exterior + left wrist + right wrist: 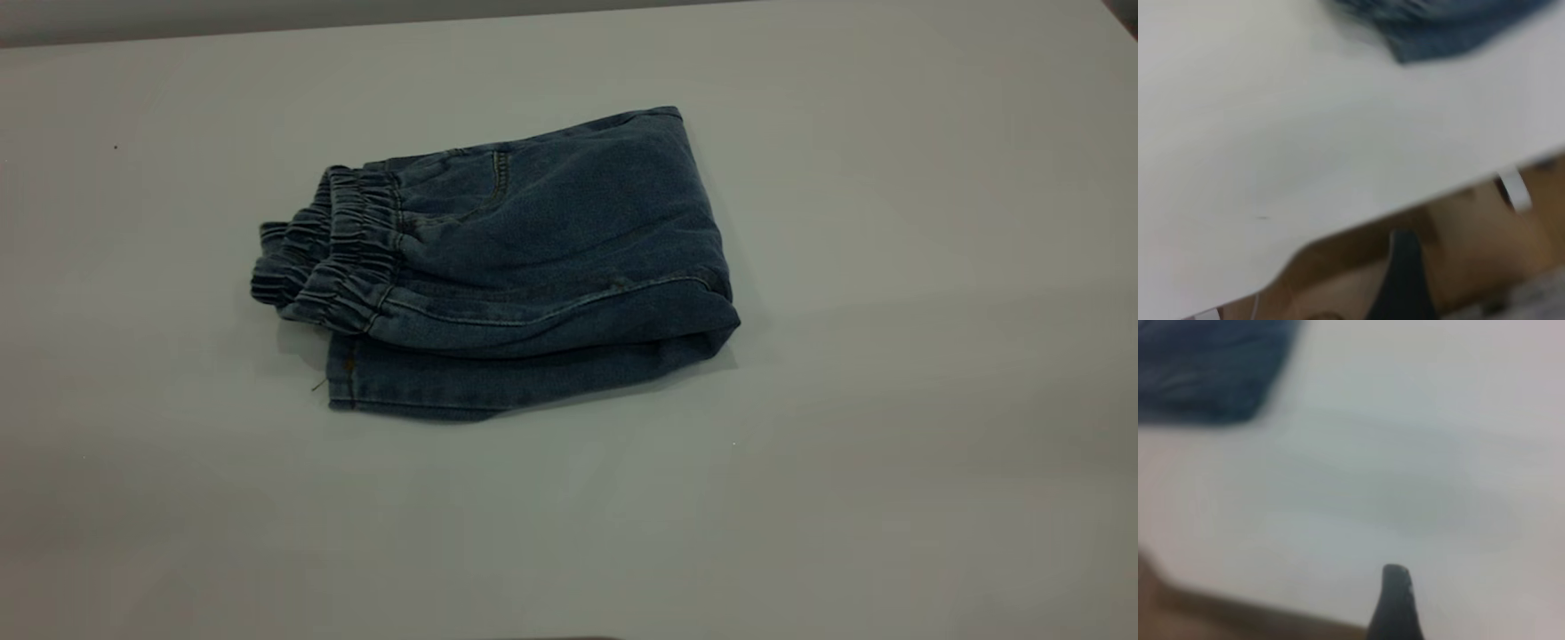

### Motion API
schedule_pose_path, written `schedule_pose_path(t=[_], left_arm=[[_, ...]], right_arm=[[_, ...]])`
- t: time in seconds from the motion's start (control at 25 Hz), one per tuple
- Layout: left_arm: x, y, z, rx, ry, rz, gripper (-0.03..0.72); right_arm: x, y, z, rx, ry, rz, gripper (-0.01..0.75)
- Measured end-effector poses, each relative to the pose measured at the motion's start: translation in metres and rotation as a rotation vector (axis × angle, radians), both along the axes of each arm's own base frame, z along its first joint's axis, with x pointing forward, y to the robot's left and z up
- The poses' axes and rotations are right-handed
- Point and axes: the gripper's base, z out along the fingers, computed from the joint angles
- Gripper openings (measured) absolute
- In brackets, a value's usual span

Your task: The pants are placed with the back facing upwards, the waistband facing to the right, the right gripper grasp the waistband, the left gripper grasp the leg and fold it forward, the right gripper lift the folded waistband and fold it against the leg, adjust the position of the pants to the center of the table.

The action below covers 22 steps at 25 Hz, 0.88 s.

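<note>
The pants [551, 231] lie folded into a compact bundle near the middle of the table [889, 462]. In the exterior view the gathered elastic waistband [338, 249] lies on top at the bundle's left end and the fold is at its right end. A leg hem [400, 391] sticks out under the waistband at the front. Neither gripper shows in the exterior view. A black part of my left gripper [1405, 287] hangs beyond the table edge, far from the pants [1438, 30]. A black part of my right gripper [1395, 603] is over bare table, apart from the pants [1205, 373].
Bare tabletop surrounds the bundle on all sides. The table edge [1391, 210] crosses the left wrist view, with brown floor [1471, 247] beyond it. Brown floor [1178, 613] also shows in one corner of the right wrist view.
</note>
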Motion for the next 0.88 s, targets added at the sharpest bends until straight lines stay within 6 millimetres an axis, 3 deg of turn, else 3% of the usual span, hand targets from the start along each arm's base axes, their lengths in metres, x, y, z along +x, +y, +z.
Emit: schedule_pose_path(t=[0.32, 0.88], left_arm=[[-0.025, 0.002, 0.0, -0.002, -0.177, 0.201, 0.535], [-0.027, 0.001, 0.0, -0.003, -0.18, 0.201, 0.535]], right_arm=[[-0.022, -0.004, 0.0, 0.027, -0.147, -0.065, 0.497], [-0.022, -0.003, 0.0, 0.03, -0.147, -0.063, 0.496]])
